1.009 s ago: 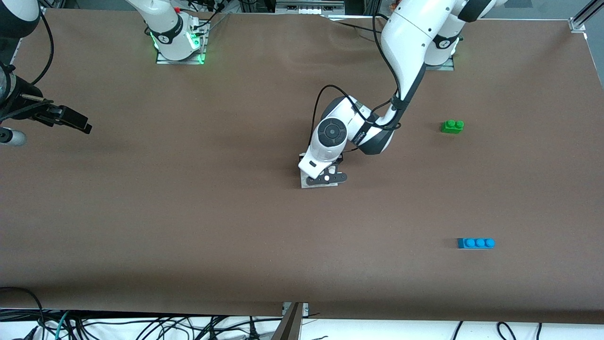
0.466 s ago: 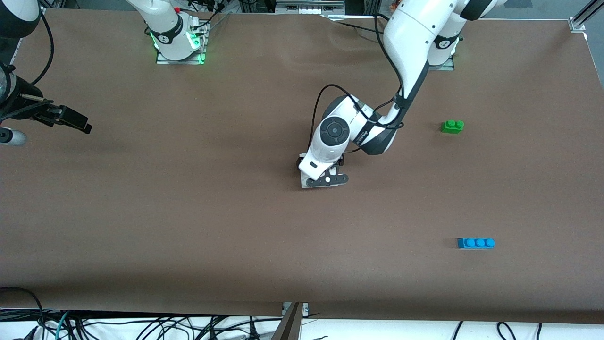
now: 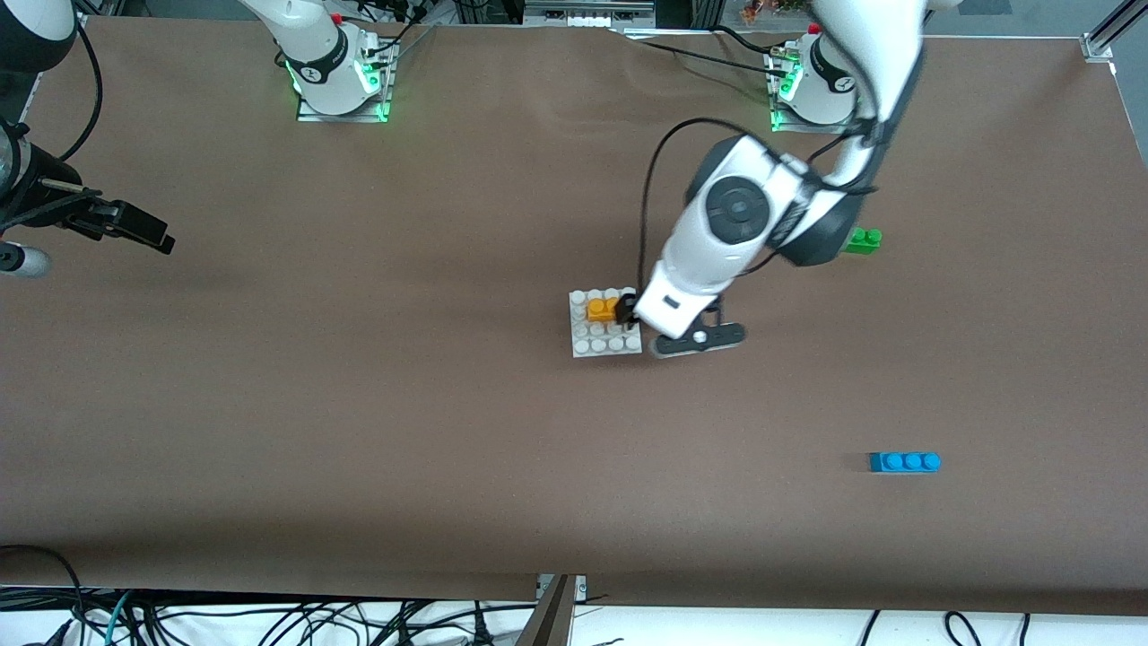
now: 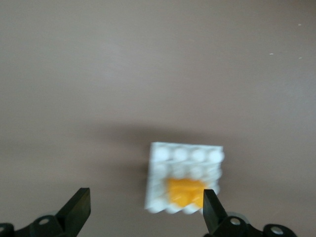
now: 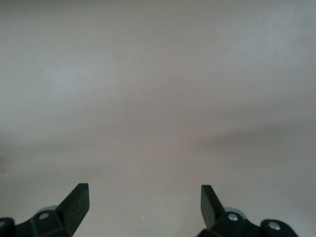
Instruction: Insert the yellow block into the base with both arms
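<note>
The white base (image 3: pixel 606 345) lies on the table's middle. The yellow block (image 3: pixel 600 309) sits on the base's studs, in its part farther from the front camera. My left gripper (image 3: pixel 628 318) is open and empty, up over the base's edge toward the left arm's end. In the left wrist view the left gripper (image 4: pixel 144 197) is wide open, with the base (image 4: pixel 185 155) and the yellow block (image 4: pixel 185 191) below, one fingertip (image 4: pixel 208 197) over the block's end. My right gripper (image 3: pixel 134 229) waits at the right arm's end, and the right wrist view shows it (image 5: pixel 143 190) open over bare table.
A green two-stud brick (image 3: pixel 866 240) lies toward the left arm's end, partly hidden by the left arm. A blue three-stud brick (image 3: pixel 904 461) lies nearer the front camera at that end. The arm bases stand along the table's edge farthest from the camera.
My left hand has lifted off the base and moved toward the left arm's end, uncovering the yellow block seated on the base. The right arm has not moved.
</note>
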You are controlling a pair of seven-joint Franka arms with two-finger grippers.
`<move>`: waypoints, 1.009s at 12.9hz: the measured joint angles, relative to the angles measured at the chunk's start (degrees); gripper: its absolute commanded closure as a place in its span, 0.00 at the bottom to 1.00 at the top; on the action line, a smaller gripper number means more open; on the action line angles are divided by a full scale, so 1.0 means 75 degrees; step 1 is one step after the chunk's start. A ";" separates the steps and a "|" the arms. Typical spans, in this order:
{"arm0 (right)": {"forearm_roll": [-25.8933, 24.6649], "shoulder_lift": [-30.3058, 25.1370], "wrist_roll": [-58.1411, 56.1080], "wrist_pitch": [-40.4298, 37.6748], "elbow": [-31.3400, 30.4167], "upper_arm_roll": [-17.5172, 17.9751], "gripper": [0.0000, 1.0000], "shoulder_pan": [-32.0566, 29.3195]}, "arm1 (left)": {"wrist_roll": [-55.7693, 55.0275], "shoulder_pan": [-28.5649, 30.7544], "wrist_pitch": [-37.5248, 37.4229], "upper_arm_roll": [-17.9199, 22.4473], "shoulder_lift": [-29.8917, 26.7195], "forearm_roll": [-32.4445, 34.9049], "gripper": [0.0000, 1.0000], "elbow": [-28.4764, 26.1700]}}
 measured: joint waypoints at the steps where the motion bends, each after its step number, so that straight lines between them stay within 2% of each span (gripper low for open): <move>1: 0.0000 0.0000 0.0000 -0.0001 0.0000 0.0001 0.00 0.0000 | 0.0520 0.0340 -0.0590 0.0005 -0.0488 0.0000 0.00 -0.0147; 4: 0.0000 0.0000 0.0000 -0.0003 0.0000 0.0001 0.00 0.0000 | 0.1800 0.1211 -0.2207 0.0055 -0.1740 0.0002 0.00 -0.0347; 6: 0.0000 0.0000 0.0000 -0.0004 0.0000 0.0001 0.00 0.0000 | 0.2538 0.1454 -0.2792 0.0283 -0.2296 0.0085 0.00 -0.0433; 10: 0.0000 0.0000 0.0000 -0.0005 0.0000 0.0001 0.00 0.0000 | 0.4367 0.1708 -0.3456 0.1351 -0.2829 0.0205 0.00 -0.0502; 13: 0.0000 0.0000 0.0000 -0.0006 0.0000 0.0001 0.00 0.0000 | 0.4898 0.1939 -0.3742 0.1577 -0.3079 0.0530 0.00 -0.0503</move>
